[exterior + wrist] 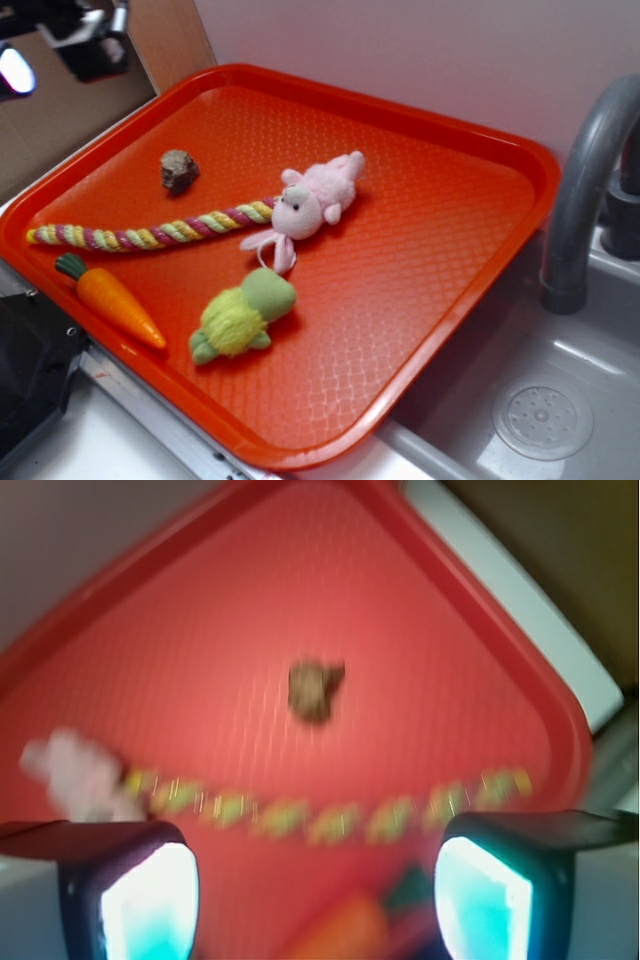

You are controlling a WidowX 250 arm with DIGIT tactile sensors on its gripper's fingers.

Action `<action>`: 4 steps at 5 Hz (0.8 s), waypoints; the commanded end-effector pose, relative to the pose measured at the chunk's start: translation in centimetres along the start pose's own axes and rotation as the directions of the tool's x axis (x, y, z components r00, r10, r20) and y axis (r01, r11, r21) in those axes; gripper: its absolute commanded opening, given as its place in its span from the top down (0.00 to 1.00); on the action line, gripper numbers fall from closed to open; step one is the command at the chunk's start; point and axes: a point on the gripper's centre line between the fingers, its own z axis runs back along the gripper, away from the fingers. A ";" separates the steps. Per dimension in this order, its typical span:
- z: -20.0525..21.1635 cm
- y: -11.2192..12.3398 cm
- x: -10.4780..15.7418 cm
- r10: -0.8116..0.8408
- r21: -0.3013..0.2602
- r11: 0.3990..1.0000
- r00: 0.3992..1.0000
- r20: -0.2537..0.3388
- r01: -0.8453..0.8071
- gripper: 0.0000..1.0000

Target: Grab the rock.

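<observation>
Your tray (480, 170) count: one rock (179, 170), one rope (150, 234), one carrot (115, 301), one pink plush (318, 196), one turtle plush (243, 314). Your tool (315, 880): fingers apart, empty, above rock.

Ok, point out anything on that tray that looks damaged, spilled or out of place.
Nothing stands out. The rock, rope toy, pink plush, turtle plush and carrot lie intact on the orange tray; the open pincer holds nothing.

Bright exterior view, blurred wrist view
</observation>
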 end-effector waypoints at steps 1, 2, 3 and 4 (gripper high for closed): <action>-3.3 -0.7 2.5 0.007 0.036 0.999 0.999 0.040 -0.009 0.00; -4.8 -1.0 2.7 -0.009 0.071 0.997 0.999 0.037 0.006 0.00; -6.1 -0.9 3.1 -0.012 0.090 0.996 1.000 0.026 0.010 0.00; -7.6 -1.0 3.1 -0.014 0.112 0.994 1.000 0.012 0.012 0.00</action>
